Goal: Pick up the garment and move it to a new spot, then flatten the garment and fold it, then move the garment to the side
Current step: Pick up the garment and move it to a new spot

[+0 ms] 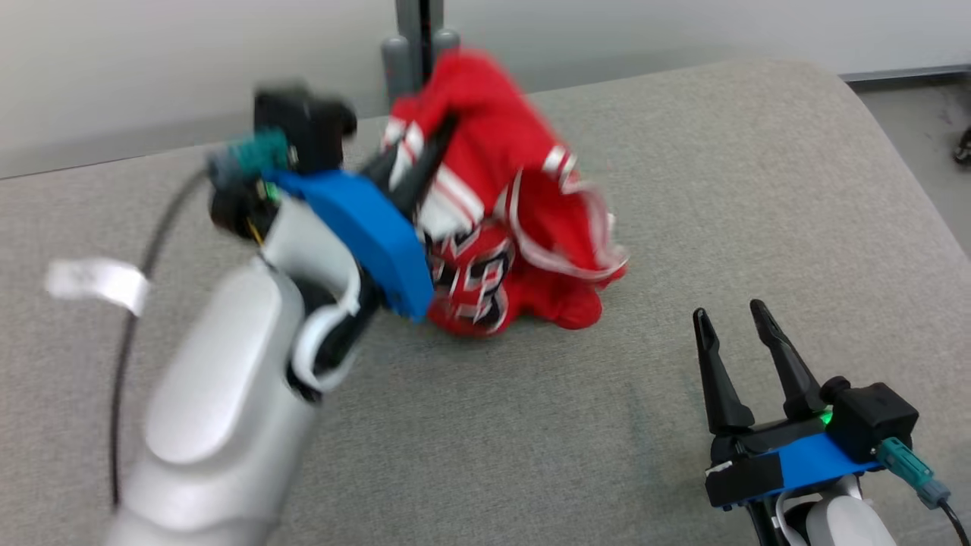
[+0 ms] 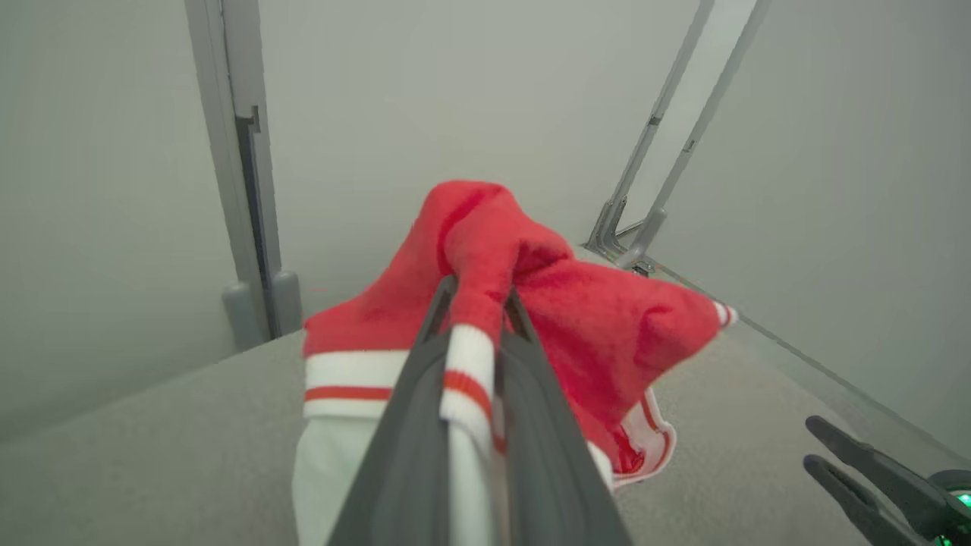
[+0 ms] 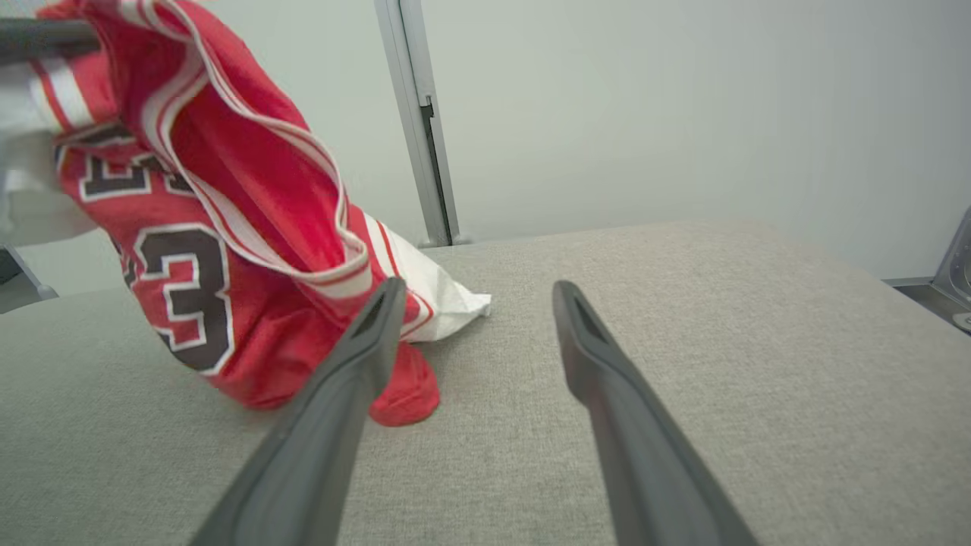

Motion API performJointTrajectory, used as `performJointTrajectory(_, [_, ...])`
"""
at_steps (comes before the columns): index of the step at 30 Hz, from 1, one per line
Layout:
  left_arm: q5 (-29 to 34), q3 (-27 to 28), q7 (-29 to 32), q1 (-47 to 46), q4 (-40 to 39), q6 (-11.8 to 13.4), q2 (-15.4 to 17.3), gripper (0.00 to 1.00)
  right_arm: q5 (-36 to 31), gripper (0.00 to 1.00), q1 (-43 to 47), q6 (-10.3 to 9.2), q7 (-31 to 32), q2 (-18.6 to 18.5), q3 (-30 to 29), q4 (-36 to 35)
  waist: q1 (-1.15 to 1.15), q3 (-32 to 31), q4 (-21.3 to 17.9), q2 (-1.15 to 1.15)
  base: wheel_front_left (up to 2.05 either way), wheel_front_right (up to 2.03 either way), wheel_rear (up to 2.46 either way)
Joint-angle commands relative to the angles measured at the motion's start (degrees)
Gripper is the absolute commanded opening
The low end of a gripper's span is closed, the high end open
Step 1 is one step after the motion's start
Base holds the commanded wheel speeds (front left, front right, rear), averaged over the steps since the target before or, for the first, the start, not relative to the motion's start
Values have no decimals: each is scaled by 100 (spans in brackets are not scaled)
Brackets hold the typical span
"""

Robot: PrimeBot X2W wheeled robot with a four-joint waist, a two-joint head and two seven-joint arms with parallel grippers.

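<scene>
The garment (image 1: 516,220) is a red jersey with white trim and dark numbers, hanging in a bunch with its lower end touching the grey cushion. My left gripper (image 1: 425,155) is shut on its upper edge and holds it up; in the left wrist view the fingers (image 2: 413,425) pinch a red-and-white striped band of the garment (image 2: 599,334). My right gripper (image 1: 732,312) stands open low at the right, apart from the cloth. In the right wrist view its open fingers (image 3: 356,356) frame mostly bare cushion, with the garment (image 3: 227,250) at the left.
A wide grey fabric cushion (image 1: 683,189) carries everything. A grey post (image 1: 416,38) rises behind the garment against a pale wall. Bare floor (image 1: 925,144) shows past the cushion's right edge. A white tag (image 1: 98,282) hangs on my left arm's cable.
</scene>
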Motion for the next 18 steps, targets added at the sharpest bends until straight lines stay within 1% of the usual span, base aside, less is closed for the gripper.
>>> performJointTrajectory(1, [5, -48, -401, 392, 425, 99, -180, 0, 43, 100, -83, 1, -45, -23, 47, 44, -1, 29, -114, 0, 0, 0, 0])
performJointTrajectory(2, [73, -91, -581, 521, 652, 121, -229, 3, 47, 100, -112, 1, -55, -23, 68, 60, -1, 52, -147, 0, 0, 0, 0])
performJointTrajectory(3, [95, -134, -726, 685, 886, 154, -297, 15, 44, 100, -131, 1, -68, -22, 71, 70, -1, 71, -161, 0, 0, 0, 0])
performJointTrajectory(4, [201, -234, -850, 776, 1126, 152, -328, 42, 48, 100, -151, 1, -68, -20, 80, 82, -1, 89, -168, 0, 0, 0, 0])
performJointTrajectory(5, [267, -285, -984, 843, 1339, 158, -367, 85, 46, 100, -162, 1, -74, -21, 81, 107, -1, 95, -168, 0, 0, 0, 0])
performJointTrajectory(6, [332, -352, -1091, 891, 1547, 174, -402, 100, 37, 100, -176, 1, -81, -22, 95, 121, -1, 91, -161, 0, 0, 0, 0])
performJointTrajectory(9, [395, -456, -1435, 969, 1970, 150, -531, 100, 40, 100, -182, 1, -99, -21, 96, 179, -1, 45, -88, 0, 0, 0, 0])
performJointTrajectory(11, [342, -445, -1706, 1029, 2067, 124, -592, 100, 43, 100, -151, 1, -102, -22, 52, 206, -1, -29, 3, 0, 0, 0, 0])
performJointTrajectory(13, [245, -351, -2078, 1071, 1999, 101, -625, 100, 24, 100, -130, 1, -110, -21, 13, 236, -1, -112, 117, 0, 0, 0, 0])
performJointTrajectory(16, [181, -201, -2657, 1245, 1799, 78, -578, 100, -15, 100, -56, 1, -115, -22, -67, 242, -1, -262, 317, 0, 0, 0, 0])
performJointTrajectory(18, [240, -110, -2982, 1401, 1652, 133, -447, 100, -34, 100, 9, 1, -103, -21, -112, 244, -1, -373, 451, 0, 0, 0, 0])
